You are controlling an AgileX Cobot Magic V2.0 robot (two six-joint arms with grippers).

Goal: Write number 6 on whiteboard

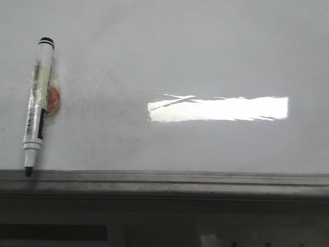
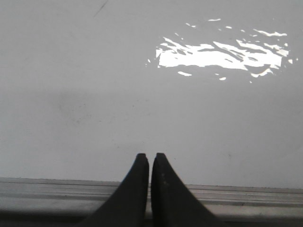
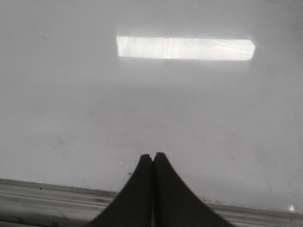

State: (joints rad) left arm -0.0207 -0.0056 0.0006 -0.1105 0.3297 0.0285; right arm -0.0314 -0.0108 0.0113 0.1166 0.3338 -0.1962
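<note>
The whiteboard [image 1: 205, 56] lies flat, pale grey and glossy, with a grey metal rail [image 1: 169, 180] along its near edge. No number 6 shows on it. A white marker [image 1: 37, 105] with black end and black tip lies at the left, tip toward the rail, with tape and an orange piece on its barrel. My left gripper [image 2: 150, 155] is shut and empty, its tips over the board just past the rail [image 2: 57, 194]. My right gripper [image 3: 153, 154] is shut and empty in the same pose over the board [image 3: 94, 109]. Neither gripper shows in the front view.
A bright rectangular glare [image 1: 218, 109] lies on the board right of centre; it also shows in the left wrist view [image 2: 218, 56] and the right wrist view [image 3: 184, 48]. Faint smudges mark the board. Below the rail is a dark front strip [image 1: 154, 226].
</note>
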